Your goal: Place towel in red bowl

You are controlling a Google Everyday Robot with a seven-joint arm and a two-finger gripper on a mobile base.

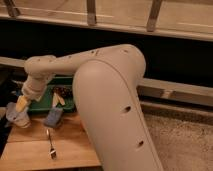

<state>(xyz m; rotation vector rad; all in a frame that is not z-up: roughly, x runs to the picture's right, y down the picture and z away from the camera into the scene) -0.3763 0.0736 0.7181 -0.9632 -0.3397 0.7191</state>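
Note:
The towel (16, 118), a small pale grey-blue cloth, sits on the wooden table (30, 150) at the far left. My gripper (21, 104) hangs right above it at the end of the cream arm (75, 62). Its yellowish fingertips (21, 103) point down at the cloth, open, and nothing is lifted. The red bowl is hidden, with the arm's thick body (112, 115) covering the right part of the table.
A green tray (44, 106) with small dark and pale items lies behind the towel. A blue-grey sponge block (53, 118) stands just right of the towel. A metal utensil (50, 145) lies on the wood near the front. A dark counter wall runs behind.

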